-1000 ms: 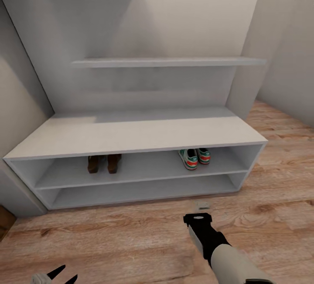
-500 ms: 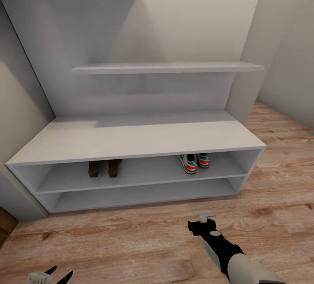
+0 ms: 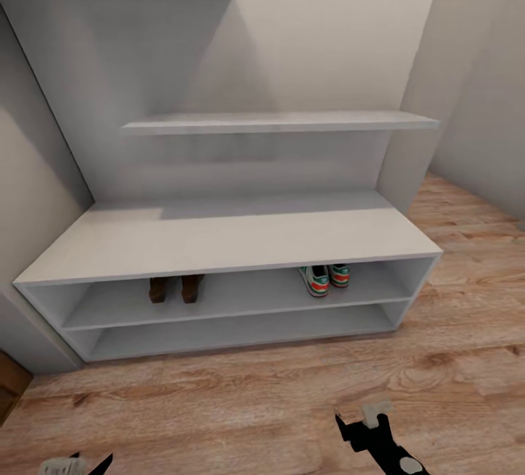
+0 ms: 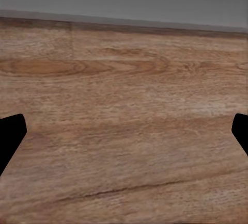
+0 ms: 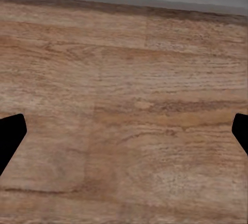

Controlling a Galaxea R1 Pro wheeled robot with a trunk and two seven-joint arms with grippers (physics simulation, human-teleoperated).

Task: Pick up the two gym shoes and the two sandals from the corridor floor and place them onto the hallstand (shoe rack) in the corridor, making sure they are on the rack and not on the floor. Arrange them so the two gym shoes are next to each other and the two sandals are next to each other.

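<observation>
Corridor, wood-plank floor (image 3: pixel 240 402), pale walls. Hallstand (image 3: pixel 226 241), light grey: two-tier open base, back panel, stepped upper shelves. Gym shoes (image 3: pixel 325 279), pair, white with green stripes: side by side on the upper tier of the base, right part. Sandals (image 3: pixel 175 289), pair, dark brown: side by side on the same tier, left part, well apart from the sneakers. Left gripper (image 4: pixel 124 136): fingers spread wide, empty, over bare planks. Right gripper (image 5: pixel 124 136): likewise spread, empty, above the floor
</observation>
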